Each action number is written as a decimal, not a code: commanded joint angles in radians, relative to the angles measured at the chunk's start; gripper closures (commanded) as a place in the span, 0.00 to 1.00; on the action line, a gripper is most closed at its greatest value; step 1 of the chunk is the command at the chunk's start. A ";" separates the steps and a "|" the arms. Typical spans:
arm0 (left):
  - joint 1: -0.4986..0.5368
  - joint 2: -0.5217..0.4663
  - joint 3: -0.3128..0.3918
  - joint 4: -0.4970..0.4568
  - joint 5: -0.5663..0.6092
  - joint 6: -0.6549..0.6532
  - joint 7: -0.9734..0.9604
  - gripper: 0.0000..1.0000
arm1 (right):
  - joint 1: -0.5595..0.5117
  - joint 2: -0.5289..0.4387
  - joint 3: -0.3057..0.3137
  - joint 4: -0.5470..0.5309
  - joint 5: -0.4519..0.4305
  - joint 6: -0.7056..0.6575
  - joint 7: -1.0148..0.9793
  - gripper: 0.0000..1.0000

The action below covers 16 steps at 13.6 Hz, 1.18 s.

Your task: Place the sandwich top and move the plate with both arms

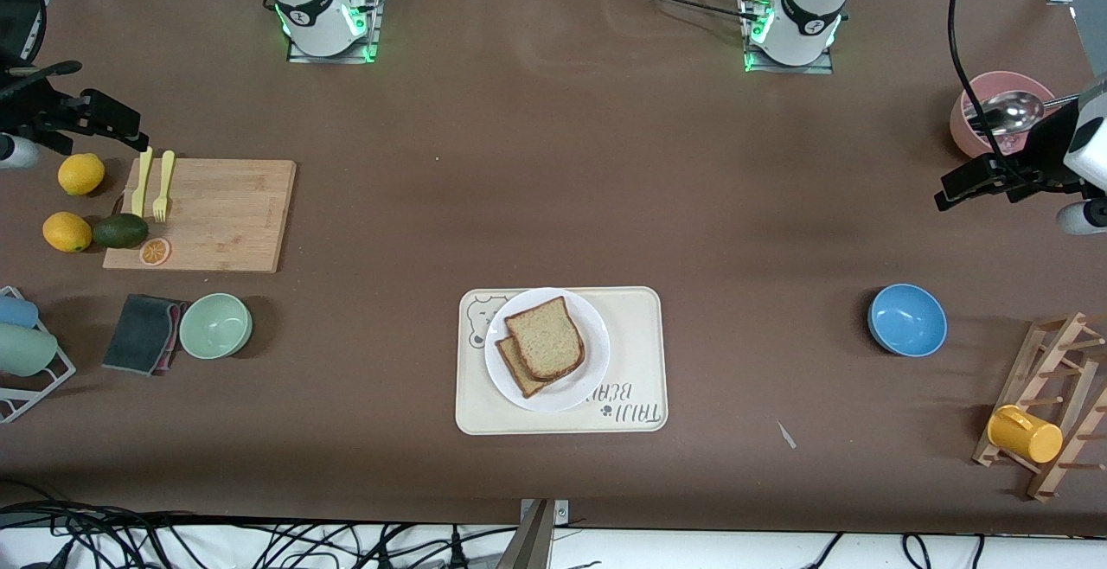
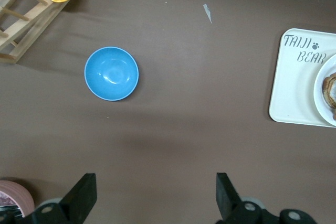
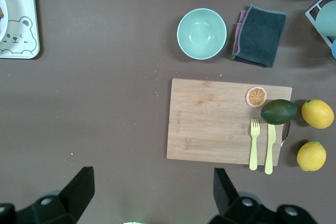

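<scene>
Already the plain light-brown speckled slice, the sandwich top (image 1: 547, 337), lies on a lower slice (image 1: 517, 368) whose edge peeks out beneath it, on the side nearer the front camera. Both rest on the small round white plate (image 1: 578, 386). No egg or filling is visible from above.

The plate sits on the cream rectangular bear-printed tray (image 1: 636, 353), mid-worktop and near the front camera's edge, toward the bear end of the tray.

Level with the tray: a blue bowl (image 1: 906, 319) toward the left arm's end of the brown worktop (image 1: 536, 163), with a wooden peg rack (image 1: 1059, 396) carrying a yellow cup (image 1: 1024, 433) nearer the camera. Toward the right arm's end sit a pale green bowl (image 1: 215, 324) and a folded dark cloth (image 1: 141, 333).

Farther back: a wooden cutting board (image 1: 216, 214) with yellow fork and knife (image 1: 152, 182), an avocado (image 1: 120, 230) and two lemons (image 1: 79, 174) beside it.

The right gripper (image 3: 152, 192) hangs over the worktop next to the cutting board, fingers wide apart, nothing between them. The left gripper (image 2: 156, 195) hangs over the worktop at its own end, beside a pink bowl (image 1: 973, 115) holding a metal ladle (image 1: 1007, 111), fingers likewise spread and empty.

Judgement: the bread placement looks done. The two-armed plate move looks done too; both arms wait well apart from the plate.
</scene>
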<state>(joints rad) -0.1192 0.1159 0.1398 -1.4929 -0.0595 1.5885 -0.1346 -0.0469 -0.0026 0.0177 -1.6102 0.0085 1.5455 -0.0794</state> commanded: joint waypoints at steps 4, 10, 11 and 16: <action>-0.008 -0.016 -0.012 -0.017 0.061 0.004 -0.008 0.00 | -0.002 -0.011 0.002 0.000 0.014 -0.010 0.006 0.00; -0.008 -0.012 -0.016 0.025 0.052 0.001 -0.013 0.00 | -0.002 -0.010 0.002 0.000 0.014 -0.010 0.000 0.00; -0.008 -0.010 -0.016 0.029 0.049 0.001 -0.013 0.00 | -0.002 -0.008 0.002 0.000 0.014 -0.010 -0.002 0.00; -0.010 -0.010 -0.019 0.034 0.049 0.001 -0.013 0.00 | -0.002 -0.008 0.002 0.001 0.014 -0.010 -0.003 0.00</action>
<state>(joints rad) -0.1201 0.1126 0.1254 -1.4689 -0.0362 1.5911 -0.1346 -0.0469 -0.0025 0.0177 -1.6102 0.0086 1.5455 -0.0797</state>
